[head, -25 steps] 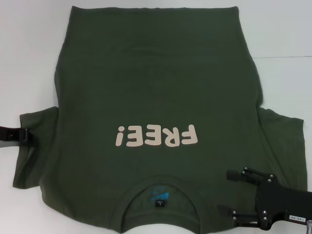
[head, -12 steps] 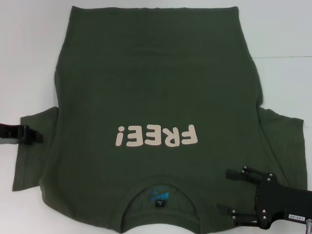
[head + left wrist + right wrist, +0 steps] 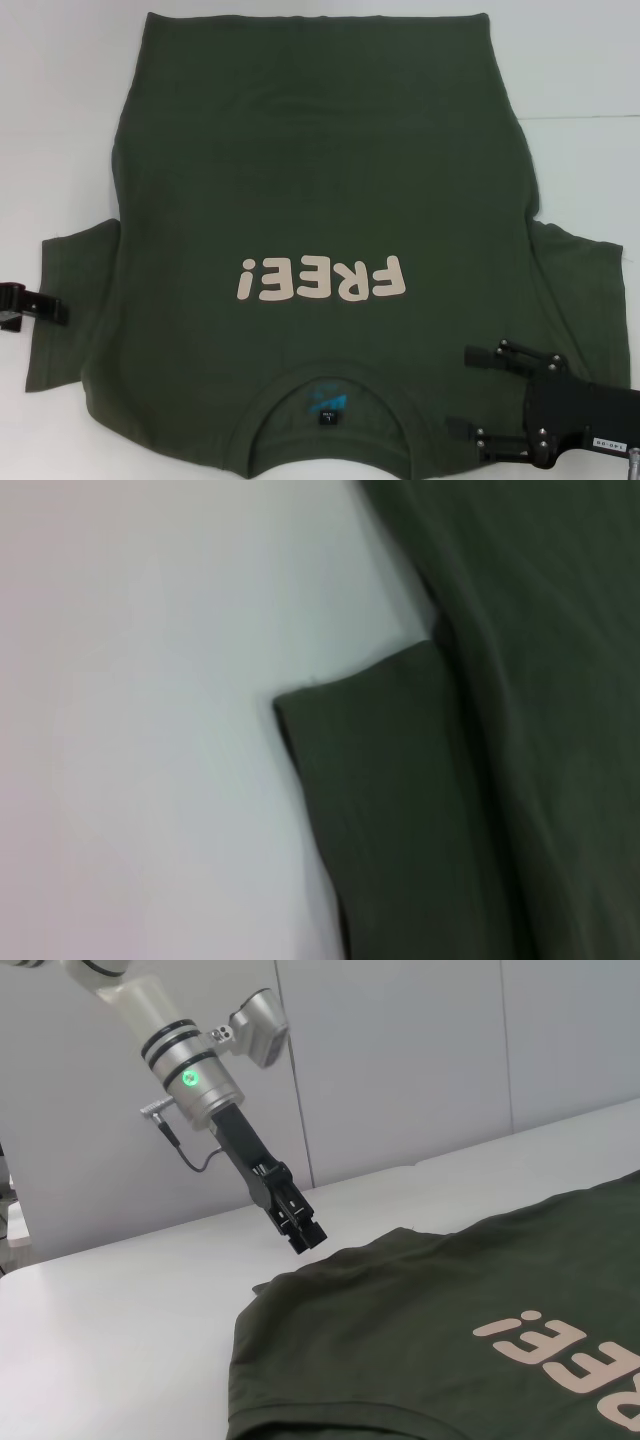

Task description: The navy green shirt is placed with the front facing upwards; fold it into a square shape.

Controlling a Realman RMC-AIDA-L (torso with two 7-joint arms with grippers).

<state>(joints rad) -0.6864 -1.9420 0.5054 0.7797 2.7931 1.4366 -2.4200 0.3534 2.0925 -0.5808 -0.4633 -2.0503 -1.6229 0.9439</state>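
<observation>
One shirt (image 3: 320, 200) lies flat on the white desk (image 3: 60, 120), front up. The collar (image 3: 325, 385) is at the near edge and the hem at the far edge. One cream "FREE!" print (image 3: 322, 279) sits on the chest, upside down in the head view. One small label (image 3: 327, 412) shows inside the collar. Both short sleeves are spread out to the sides: left sleeve (image 3: 70, 300), right sleeve (image 3: 590, 290).

Two hands are in view. The left hand (image 3: 45, 306) is at the outer edge of the left sleeve, low over the desk. In the right wrist view it (image 3: 303, 1236) hangs just above the sleeve's edge with its fingers apart; contact with the cloth cannot be confirmed. The left wrist view shows the sleeve and the side of the shirt's body on the desk.

The right hand (image 3: 478, 395) is over the right shoulder of the shirt, beside the collar. Its two fingers are spread wide, one (image 3: 500, 356) farther from the robot and one (image 3: 500, 442) nearer, with cloth visible between them and nothing pinched.

A seam line (image 3: 590, 115) runs across the desk on the right. A pale wall (image 3: 400, 1050) stands behind the desk.
</observation>
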